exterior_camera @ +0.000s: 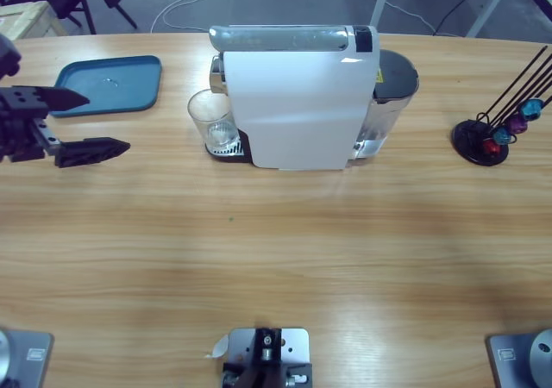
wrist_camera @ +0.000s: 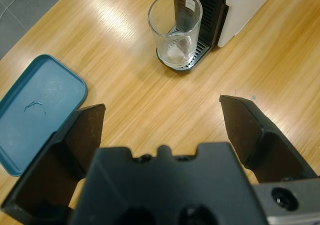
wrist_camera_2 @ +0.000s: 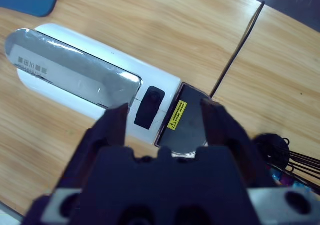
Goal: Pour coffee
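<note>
A white coffee machine (exterior_camera: 297, 103) (wrist_camera_2: 90, 80) with a silver top stands at the table's back middle. An empty clear glass (exterior_camera: 213, 121) (wrist_camera: 175, 30) sits on its drip tray (wrist_camera: 194, 60) under the spout. At the table's left, my left gripper (exterior_camera: 105, 122) (wrist_camera: 162, 107) is open, pointing toward the glass from some distance away, with nothing between its jaws. Hovering above the machine and looking down on it, my right gripper (wrist_camera_2: 164, 110) is open, and the black button (wrist_camera_2: 149, 106) on the machine's top shows between its jaws.
A blue tray (exterior_camera: 112, 84) (wrist_camera: 35, 105) lies at the back left, near the left gripper. A black capsule stand (exterior_camera: 487, 138) with coloured capsules is at the right. The machine's water tank (exterior_camera: 392, 86) sits on its right side.
</note>
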